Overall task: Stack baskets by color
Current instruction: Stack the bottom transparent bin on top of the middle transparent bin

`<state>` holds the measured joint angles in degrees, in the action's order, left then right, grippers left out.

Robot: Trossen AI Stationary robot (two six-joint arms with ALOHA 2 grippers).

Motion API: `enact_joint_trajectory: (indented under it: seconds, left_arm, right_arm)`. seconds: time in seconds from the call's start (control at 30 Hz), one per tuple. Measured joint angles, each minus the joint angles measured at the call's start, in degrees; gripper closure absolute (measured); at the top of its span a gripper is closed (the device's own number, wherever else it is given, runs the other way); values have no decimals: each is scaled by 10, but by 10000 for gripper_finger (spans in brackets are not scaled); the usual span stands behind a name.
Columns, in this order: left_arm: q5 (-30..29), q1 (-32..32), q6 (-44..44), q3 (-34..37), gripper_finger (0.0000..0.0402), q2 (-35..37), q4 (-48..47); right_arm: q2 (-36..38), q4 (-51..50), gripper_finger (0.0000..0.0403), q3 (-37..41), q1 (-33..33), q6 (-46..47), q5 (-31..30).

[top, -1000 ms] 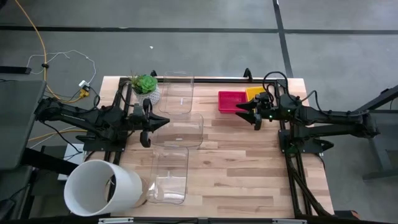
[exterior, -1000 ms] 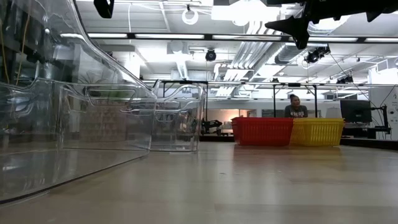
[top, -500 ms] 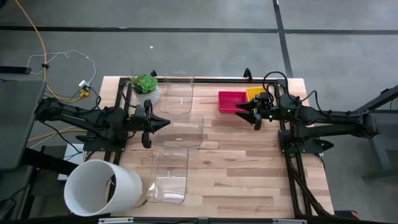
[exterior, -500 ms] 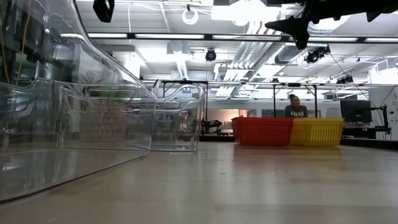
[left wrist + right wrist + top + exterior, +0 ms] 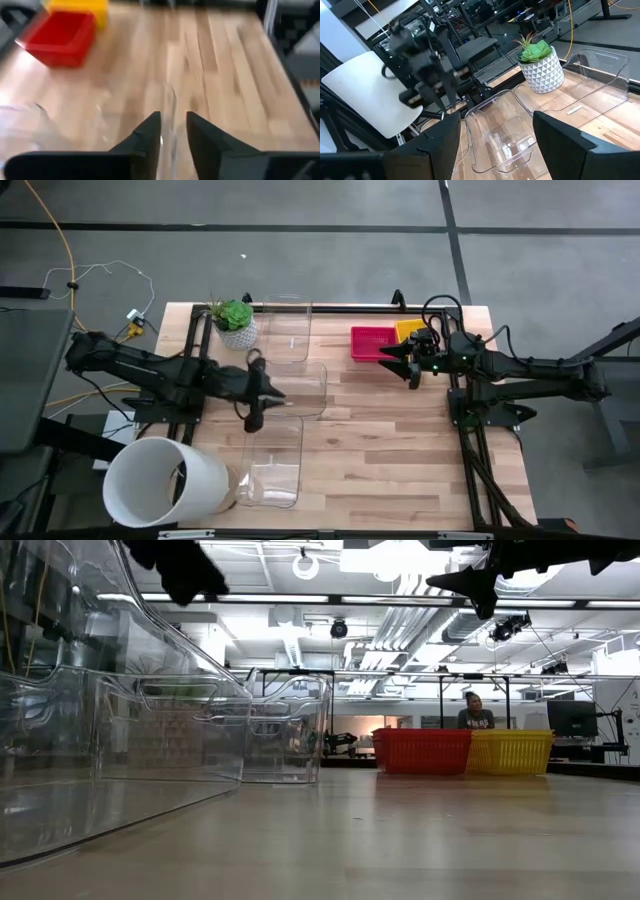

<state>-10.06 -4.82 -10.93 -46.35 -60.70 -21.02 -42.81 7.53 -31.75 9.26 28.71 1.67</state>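
Note:
A red basket (image 5: pixel 372 342) and a yellow basket (image 5: pixel 410 330) stand side by side on their bottoms at the table's far right, also visible in the low view as the red basket (image 5: pixel 422 751) and the yellow basket (image 5: pixel 510 752). My right gripper (image 5: pixel 392 360) hovers level just beside the red basket's near side, its fingers partly open (image 5: pixel 495 145) and holding nothing. My left gripper (image 5: pixel 262 395) hangs tipped downward over the clear bins at mid-left. Its fingers (image 5: pixel 173 135) stand a narrow gap apart, and the red basket (image 5: pixel 60 37) lies far ahead of it.
Three clear plastic bins (image 5: pixel 285 330), (image 5: pixel 300 388), (image 5: pixel 272 460) stand in a row at mid-left. A big white cylinder (image 5: pixel 160 480) lies at the near left corner, and a potted plant (image 5: pixel 235 320) stands at the far left. A person (image 5: pixel 475 712) sits in the room behind the baskets.
My left gripper has reached toward the table's right edge and a little toward the near edge, sinking and tipping downward over the clear bins. The baskets and my right gripper have kept still.

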Motion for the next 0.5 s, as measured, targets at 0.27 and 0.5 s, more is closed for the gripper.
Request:
enact_joint_trajectory:
  seconds: [0.27, 0.5]
  left_arm:
    - [36, -2, 0, 0, 244, -85, -39]
    - [54, -2, 1, 0, 210, -138, -45]
  right_arm:
    - [0, -7, 167, 0, 0, 0, 0]
    - [0, -27, 167, 0, 0, 19, 0]
